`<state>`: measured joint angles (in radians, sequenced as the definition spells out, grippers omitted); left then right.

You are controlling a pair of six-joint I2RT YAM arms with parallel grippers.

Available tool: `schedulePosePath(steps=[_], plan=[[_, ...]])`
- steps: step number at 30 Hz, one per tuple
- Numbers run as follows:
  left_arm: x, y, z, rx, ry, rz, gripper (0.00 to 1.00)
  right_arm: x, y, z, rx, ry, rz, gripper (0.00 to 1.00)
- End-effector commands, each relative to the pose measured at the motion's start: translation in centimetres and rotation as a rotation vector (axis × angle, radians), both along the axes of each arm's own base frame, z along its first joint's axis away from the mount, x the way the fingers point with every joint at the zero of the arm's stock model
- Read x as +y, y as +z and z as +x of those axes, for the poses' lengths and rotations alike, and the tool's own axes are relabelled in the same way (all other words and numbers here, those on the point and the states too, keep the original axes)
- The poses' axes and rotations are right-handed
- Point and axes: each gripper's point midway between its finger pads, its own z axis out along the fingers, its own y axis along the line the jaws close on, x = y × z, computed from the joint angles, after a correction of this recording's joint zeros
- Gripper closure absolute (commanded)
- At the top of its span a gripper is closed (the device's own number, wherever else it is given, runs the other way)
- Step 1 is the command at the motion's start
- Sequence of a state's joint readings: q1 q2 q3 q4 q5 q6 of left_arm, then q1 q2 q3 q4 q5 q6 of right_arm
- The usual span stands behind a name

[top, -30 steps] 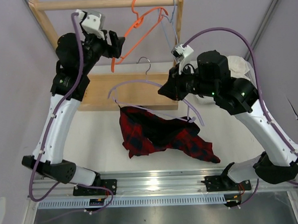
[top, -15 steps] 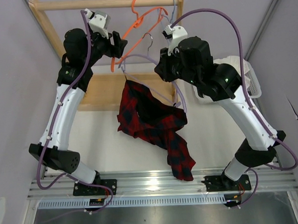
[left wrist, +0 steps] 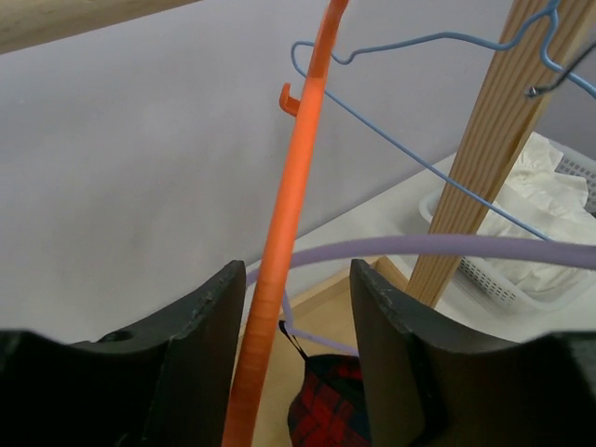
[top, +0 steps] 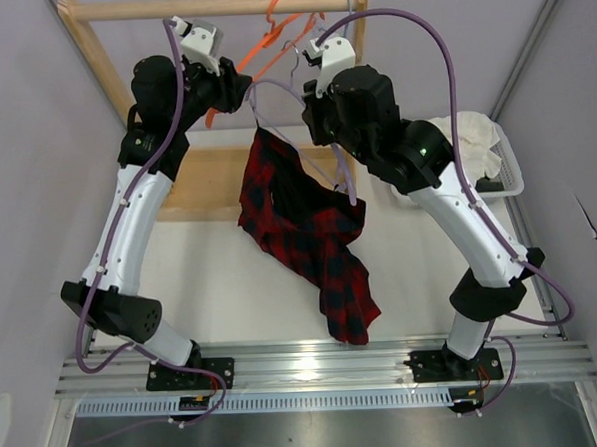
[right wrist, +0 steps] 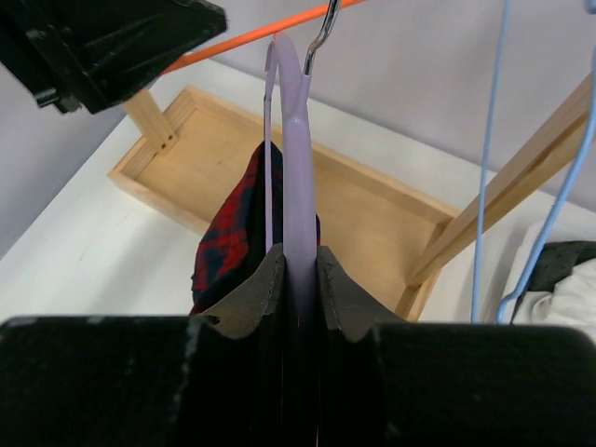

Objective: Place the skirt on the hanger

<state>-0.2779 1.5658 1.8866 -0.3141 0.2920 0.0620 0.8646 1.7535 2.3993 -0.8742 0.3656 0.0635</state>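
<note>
My right gripper (top: 309,111) is shut on the lavender hanger (top: 344,171) and holds it high, just under the wooden rail (top: 167,7). In the right wrist view the fingers (right wrist: 300,256) clamp the hanger's flat arm (right wrist: 300,158). Its metal hook (right wrist: 321,37) rises beside the orange hanger (right wrist: 242,39). The red and black plaid skirt (top: 309,233) hangs from the lavender hanger, clear of the table, and also shows in the right wrist view (right wrist: 231,233). My left gripper (top: 239,86) is open. The orange hanger (left wrist: 284,223) runs between its jaws (left wrist: 298,279), near the left finger, above the lavender arm (left wrist: 438,246) and the skirt (left wrist: 331,410).
A pale blue hanger (top: 344,11) hangs at the rail's right end by the wooden post (left wrist: 489,140). The rack's wooden base (top: 211,178) lies below. A white basket (top: 511,167) with white fabric (top: 469,139) stands at the right.
My right arm has lifted the lavender hanger up and back toward the rail. The skirt still hangs from that hanger. My left gripper stayed by the orange hanger.
</note>
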Motion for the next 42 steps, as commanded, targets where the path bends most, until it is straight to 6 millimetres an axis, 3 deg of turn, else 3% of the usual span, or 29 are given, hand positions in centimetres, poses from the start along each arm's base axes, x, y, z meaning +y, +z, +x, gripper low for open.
schedulePosePath(steps=[1, 3, 4, 10, 18, 23, 27, 32, 34, 35, 37, 42], plan=[[-0.3, 1.3, 0.1, -0.033, -0.023, -0.03, 0.56, -1.8, 8.3, 1.0, -0.228, -0.1, 0.172, 1.0], [-0.1, 1.4, 0.2, -0.038, -0.008, -0.032, 0.65, -1.9, 8.2, 1.5, -0.25, -0.119, 0.137, 1.0], [0.1, 1.3, 0.3, -0.037, 0.002, -0.034, 0.76, -1.8, 8.1, 1.7, -0.253, -0.123, 0.131, 1.0], [1.0, 1.4, 0.6, -0.04, 0.058, -0.034, 1.0, -1.4, 8.0, 2.7, -0.28, -0.141, 0.114, 1.0], [1.7, 1.6, -1.1, -0.063, 0.069, -0.034, 1.0, -1.5, 7.5, 4.6, -0.293, -0.175, 0.1, 1.0], [0.8, 1.4, -3.1, -0.077, -0.043, -0.039, 1.0, -2.0, 6.5, 5.5, -0.263, -0.165, 0.115, 1.0], [0.9, 1.3, -3.4, -0.059, -0.075, -0.057, 1.0, -2.4, 6.2, 5.4, -0.261, -0.167, 0.112, 1.0], [0.9, 2.6, -4.5, -0.036, -0.13, -0.052, 1.0, -3.1, 6.4, 5.6, -0.268, -0.177, 0.109, 1.0], [0.8, 1.6, -4.2, 0.014, -0.13, -0.045, 1.0, -3.0, 6.4, 5.6, -0.269, -0.171, 0.109, 1.0], [0.8, 2.6, -4.6, -0.002, -0.134, -0.046, 1.0, -3.2, 6.5, 5.6, -0.273, -0.173, 0.111, 1.0], [0.8, 1.4, -4.2, 0.058, -0.134, -0.039, 1.0, -3.0, 6.3, 5.7, -0.277, -0.17, 0.111, 1.0], [0.8, 0.7, -4.3, 0.109, -0.126, -0.058, 1.0, -3.4, 6.9, 6.0, -0.303, -0.186, 0.114, 1.0]])
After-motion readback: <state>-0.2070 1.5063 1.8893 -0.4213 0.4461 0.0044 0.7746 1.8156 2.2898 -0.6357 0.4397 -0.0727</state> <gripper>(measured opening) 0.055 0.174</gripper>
